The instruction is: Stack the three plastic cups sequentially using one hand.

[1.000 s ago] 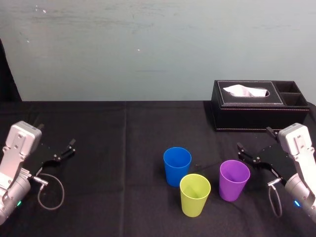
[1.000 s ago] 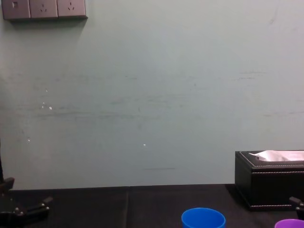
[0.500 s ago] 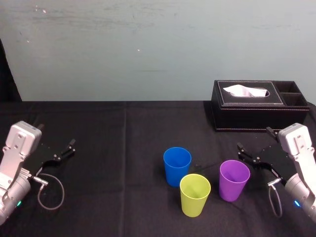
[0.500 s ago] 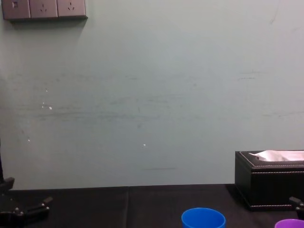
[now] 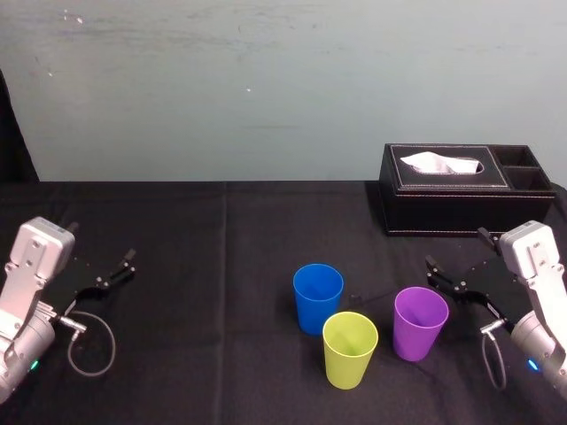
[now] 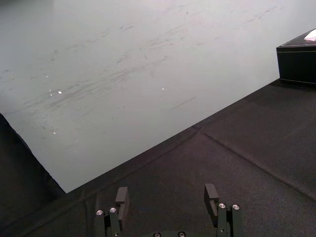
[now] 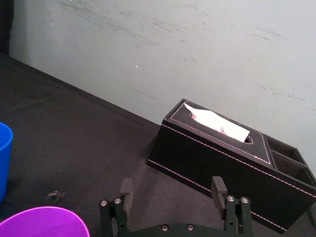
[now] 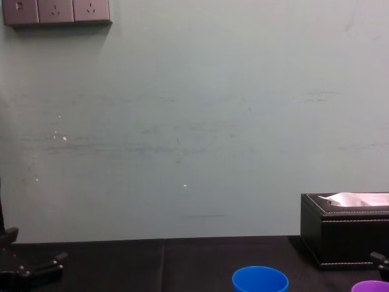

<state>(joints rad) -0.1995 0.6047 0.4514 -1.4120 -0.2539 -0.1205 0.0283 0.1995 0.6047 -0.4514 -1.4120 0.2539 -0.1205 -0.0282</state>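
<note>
Three plastic cups stand upright close together on the black table. The blue cup (image 5: 317,297) is farthest back, the yellow-green cup (image 5: 349,348) nearest me, the purple cup (image 5: 420,321) to their right. My right gripper (image 5: 456,260) hovers just right of the purple cup, open, nothing between its fingers (image 7: 126,188); the purple rim (image 7: 42,222) and blue cup (image 7: 4,160) show in its wrist view. My left gripper (image 5: 100,258) rests far left, open and empty, its fingers (image 6: 122,197) apart. The blue rim (image 8: 260,279) also appears in the chest view.
A black leather tissue box (image 5: 465,188) with a white tissue sits at the back right, behind my right gripper. A grey cable loop (image 5: 91,345) hangs from the left arm. The black cloth reaches back to a pale wall.
</note>
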